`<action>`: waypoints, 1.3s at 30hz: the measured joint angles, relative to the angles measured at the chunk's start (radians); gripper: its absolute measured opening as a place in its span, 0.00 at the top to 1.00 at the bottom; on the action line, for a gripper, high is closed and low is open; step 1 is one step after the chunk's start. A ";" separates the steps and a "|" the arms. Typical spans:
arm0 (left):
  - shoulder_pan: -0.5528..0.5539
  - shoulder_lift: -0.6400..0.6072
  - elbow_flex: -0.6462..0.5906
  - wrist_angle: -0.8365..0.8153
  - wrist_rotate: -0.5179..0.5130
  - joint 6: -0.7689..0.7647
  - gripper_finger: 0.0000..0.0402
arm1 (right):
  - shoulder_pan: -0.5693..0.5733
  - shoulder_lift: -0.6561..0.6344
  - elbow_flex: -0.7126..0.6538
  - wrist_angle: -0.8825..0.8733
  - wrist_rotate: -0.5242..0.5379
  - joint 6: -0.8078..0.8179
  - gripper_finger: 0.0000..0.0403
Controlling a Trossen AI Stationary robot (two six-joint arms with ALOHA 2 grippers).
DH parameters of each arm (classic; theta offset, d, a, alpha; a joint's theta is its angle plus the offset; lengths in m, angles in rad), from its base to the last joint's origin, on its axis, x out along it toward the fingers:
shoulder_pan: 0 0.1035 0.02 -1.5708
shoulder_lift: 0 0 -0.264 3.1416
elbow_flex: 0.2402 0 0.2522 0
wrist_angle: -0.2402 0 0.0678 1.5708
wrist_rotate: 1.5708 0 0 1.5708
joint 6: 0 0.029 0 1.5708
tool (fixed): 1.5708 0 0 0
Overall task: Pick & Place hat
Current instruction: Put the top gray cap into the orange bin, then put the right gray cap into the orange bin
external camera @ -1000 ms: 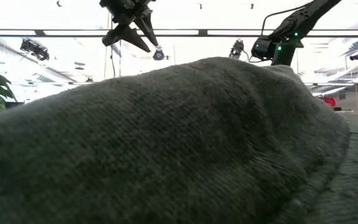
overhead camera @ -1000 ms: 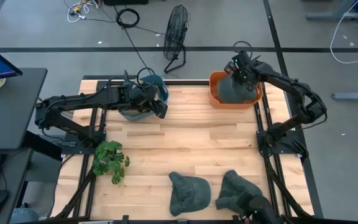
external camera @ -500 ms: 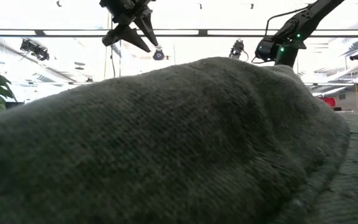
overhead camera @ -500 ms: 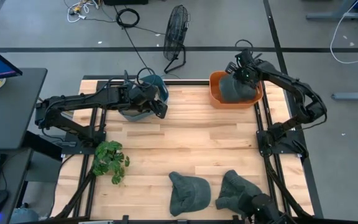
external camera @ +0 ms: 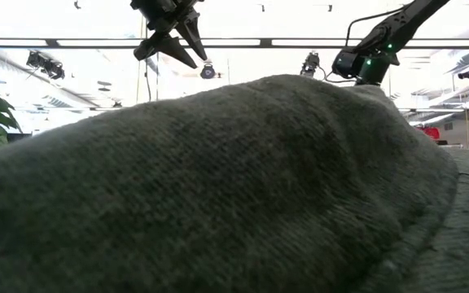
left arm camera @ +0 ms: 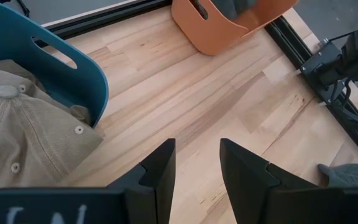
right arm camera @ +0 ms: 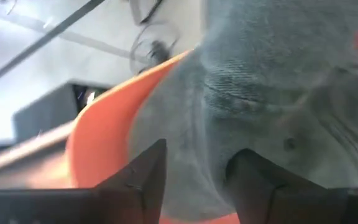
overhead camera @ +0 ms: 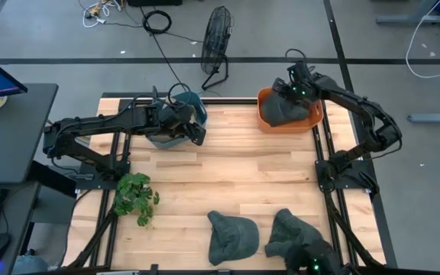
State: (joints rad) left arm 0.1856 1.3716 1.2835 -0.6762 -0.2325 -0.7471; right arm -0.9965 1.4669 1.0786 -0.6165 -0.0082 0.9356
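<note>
Near edge of the worktop [overhead camera: 235, 176]: two grey hats, one [overhead camera: 232, 237] beside the other [overhead camera: 289, 233], lie unsorted; one of them fills the low view. A small plant [overhead camera: 134, 197] lies near the left edge. Far left: the left gripper [overhead camera: 198, 131] hangs over the blue bin [overhead camera: 193, 101], which holds a beige hat [left arm camera: 23, 134]; its fingers [left arm camera: 157, 168] are spread and empty. Far right: the right gripper [overhead camera: 290, 90] sits low over the orange bin [overhead camera: 263, 98], fingers [right arm camera: 148, 171] parted above a grey hat [overhead camera: 287, 111] lying inside. Judged progress: two hats binned, two left, so roughly halfway; this placement looks essentially complete.
</note>
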 joint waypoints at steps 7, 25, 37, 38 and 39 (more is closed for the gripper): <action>-0.018 0.000 0.000 0.000 0.000 -0.005 0.67 | 0.087 -0.077 0.000 0.051 -0.123 -0.244 0.57; -0.107 0.000 0.000 0.001 0.000 -0.007 0.67 | 0.586 -0.566 0.000 -0.297 -0.486 -0.671 0.51; -0.107 0.000 0.000 0.000 0.000 -0.008 0.67 | 1.017 -0.531 0.000 -0.507 -0.554 -0.869 0.48; -0.107 0.000 0.000 0.001 0.000 -0.008 0.67 | 1.051 -0.518 0.000 -0.512 -0.569 -0.892 0.48; -0.107 0.000 0.000 0.000 0.000 -0.008 0.67 | 1.085 -0.504 0.000 -0.514 -0.576 -0.913 0.48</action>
State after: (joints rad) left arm 0.0788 1.3716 1.2835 -0.6758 -0.2325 -0.7555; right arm 0.0889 0.9625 1.0786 -1.1306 -0.5841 0.0226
